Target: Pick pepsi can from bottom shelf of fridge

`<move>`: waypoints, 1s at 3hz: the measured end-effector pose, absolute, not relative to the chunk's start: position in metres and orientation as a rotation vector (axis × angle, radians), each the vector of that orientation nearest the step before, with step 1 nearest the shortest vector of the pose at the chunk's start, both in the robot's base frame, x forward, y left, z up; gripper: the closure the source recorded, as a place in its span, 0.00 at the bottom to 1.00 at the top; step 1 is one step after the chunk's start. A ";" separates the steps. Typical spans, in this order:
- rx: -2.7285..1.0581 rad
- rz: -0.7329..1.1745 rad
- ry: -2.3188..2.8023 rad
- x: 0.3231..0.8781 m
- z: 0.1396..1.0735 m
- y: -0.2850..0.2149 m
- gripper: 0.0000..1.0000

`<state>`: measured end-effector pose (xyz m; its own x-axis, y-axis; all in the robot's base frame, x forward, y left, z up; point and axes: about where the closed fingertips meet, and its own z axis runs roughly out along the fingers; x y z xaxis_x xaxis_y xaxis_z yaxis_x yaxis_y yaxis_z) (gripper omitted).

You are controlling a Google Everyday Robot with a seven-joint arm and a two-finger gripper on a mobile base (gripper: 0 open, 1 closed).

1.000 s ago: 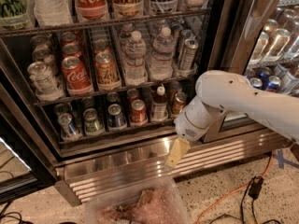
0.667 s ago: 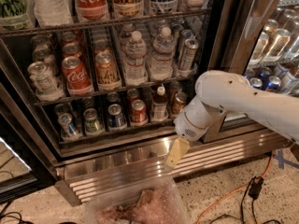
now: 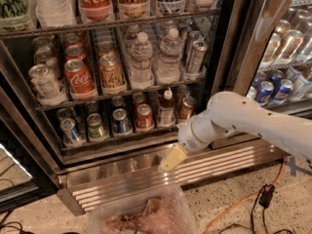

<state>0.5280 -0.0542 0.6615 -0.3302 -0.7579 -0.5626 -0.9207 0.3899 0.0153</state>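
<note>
The fridge point(image 3: 228, 43) stands open, and its dark inside faces me. The bottom shelf point(image 3: 122, 144) holds a row of cans in clear trays. The pepsi can point(image 3: 121, 121) is dark blue with a silver top. It stands upright between a green can point(image 3: 96, 127) and a red can point(image 3: 144, 116). My gripper point(image 3: 171, 160) hangs on the white arm point(image 3: 234, 116), in front of the steel base. It is below and to the right of the pepsi can, outside the shelf, and touches no can.
Water bottles point(image 3: 141, 57) and cola cans point(image 3: 78, 78) fill the rack above. The ribbed base grille point(image 3: 126, 184) juts out below the shelf. A clear plastic bin point(image 3: 141, 214) sits on the floor in front. An orange cable point(image 3: 234, 208) lies at the right. The neighbouring cooler holds blue cans point(image 3: 273, 89).
The arm has dropped slightly and the gripper has shifted a little to the left, closer to the shelf front. The cans have not moved.
</note>
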 end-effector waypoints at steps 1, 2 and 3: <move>-1.326 0.522 2.118 0.551 0.651 -0.034 0.00; -1.275 0.560 2.054 0.573 0.640 -0.012 0.00; -1.270 0.562 2.053 0.574 0.637 -0.011 0.00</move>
<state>0.5743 -0.0109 0.6374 -0.3189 -0.6196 -0.7172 -0.8985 0.4384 0.0207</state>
